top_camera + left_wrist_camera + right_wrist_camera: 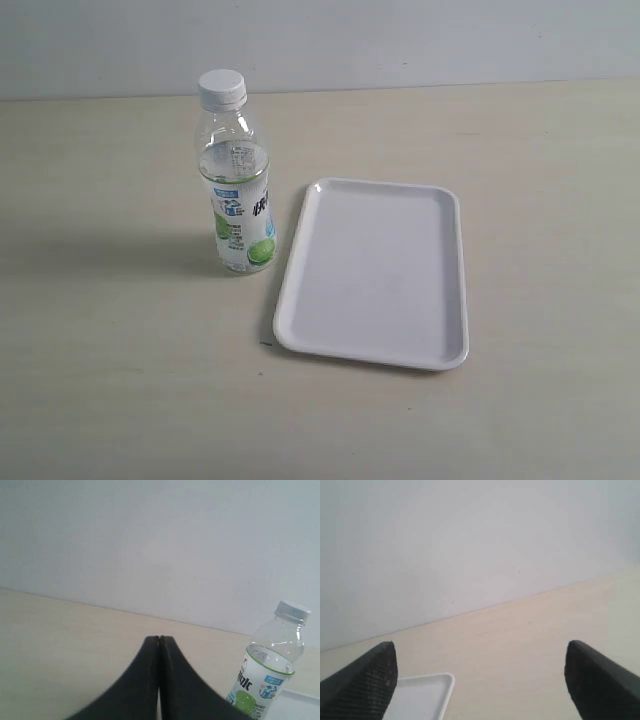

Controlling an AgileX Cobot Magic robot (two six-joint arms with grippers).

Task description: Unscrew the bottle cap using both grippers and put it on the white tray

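The bottle (238,200) stands upright on the table just left of the white tray (372,272), its white bottle cap (221,88) screwed on top. Neither gripper shows in the exterior view. In the left wrist view my left gripper (159,639) is shut with nothing between its black fingers; the bottle (265,675) and its bottle cap (293,611) stand off to one side of it, well apart. My right gripper (481,652) stands wide open and holds nothing, with a corner of the white tray (427,692) by one of its fingers (375,672).
The beige table (120,380) runs back to a pale wall (400,40). The tray has nothing on it.
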